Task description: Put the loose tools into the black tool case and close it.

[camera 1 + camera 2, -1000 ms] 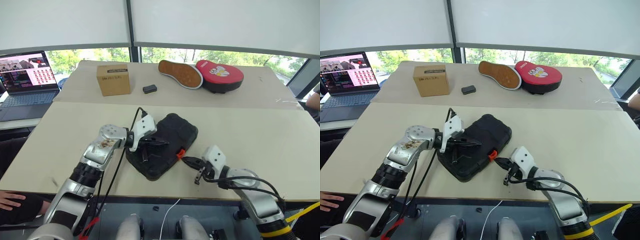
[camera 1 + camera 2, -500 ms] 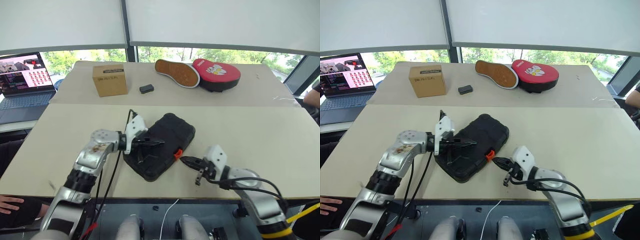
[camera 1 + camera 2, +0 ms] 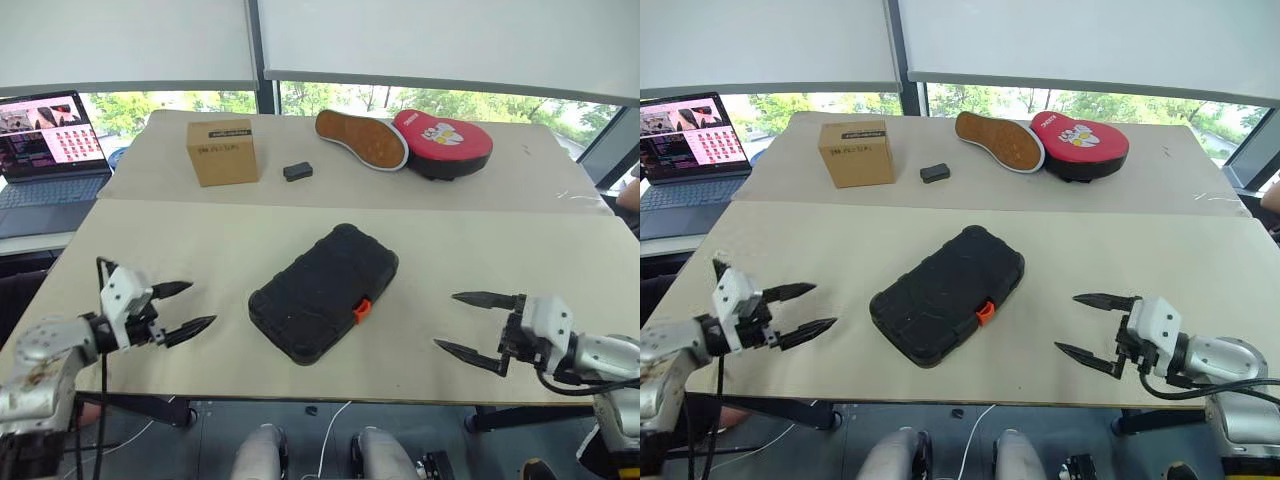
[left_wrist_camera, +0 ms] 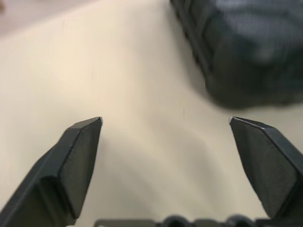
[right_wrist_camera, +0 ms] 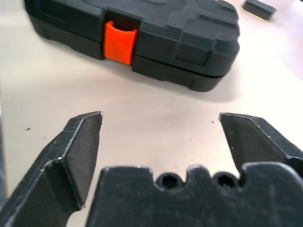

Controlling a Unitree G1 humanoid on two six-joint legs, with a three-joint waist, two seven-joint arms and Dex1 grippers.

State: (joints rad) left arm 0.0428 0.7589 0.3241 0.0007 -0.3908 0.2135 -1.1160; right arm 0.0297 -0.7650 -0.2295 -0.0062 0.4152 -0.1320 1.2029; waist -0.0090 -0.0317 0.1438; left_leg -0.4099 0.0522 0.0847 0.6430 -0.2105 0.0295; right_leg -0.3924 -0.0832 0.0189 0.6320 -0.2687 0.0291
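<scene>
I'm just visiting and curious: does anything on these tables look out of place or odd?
A single shoe lies sole-up on the far table, against a red pad. The black tool case sits closed but askew to the table edge.

Your black tool case (image 3: pixel 325 291) lies shut and flat on the desk (image 3: pixel 560 260), set diagonally near the front edge's middle. Its small orange latch (image 3: pixel 362 311) is fastened on the side facing the front-right corner.
</scene>
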